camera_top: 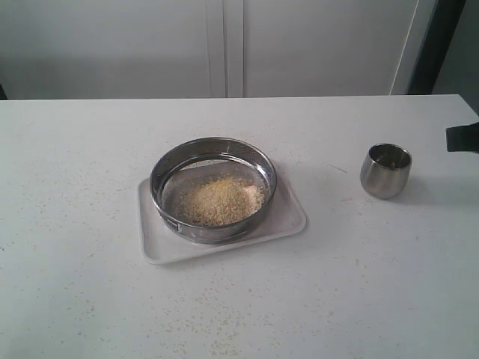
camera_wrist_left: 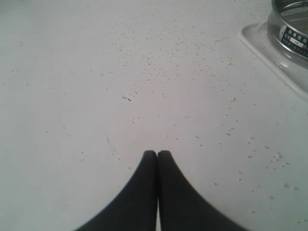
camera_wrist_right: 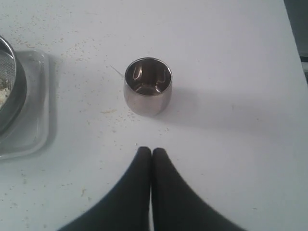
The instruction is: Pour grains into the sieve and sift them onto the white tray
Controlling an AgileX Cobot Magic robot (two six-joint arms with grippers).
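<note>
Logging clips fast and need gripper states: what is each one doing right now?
Left gripper: closed, fingers pressed together, holding nothing.
Right gripper: closed, empty; the steel cup stands free in front of it.

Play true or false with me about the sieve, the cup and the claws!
1. The sieve sits on the white tray. True.
2. The grains are inside the steel cup. False: they lie in the sieve; the cup looks empty.
3. The right claw is holding the cup. False: it is shut on nothing, apart from the cup.
4. The left claw is shut. True.
5. The cup lies tipped over. False: it stands upright.
</note>
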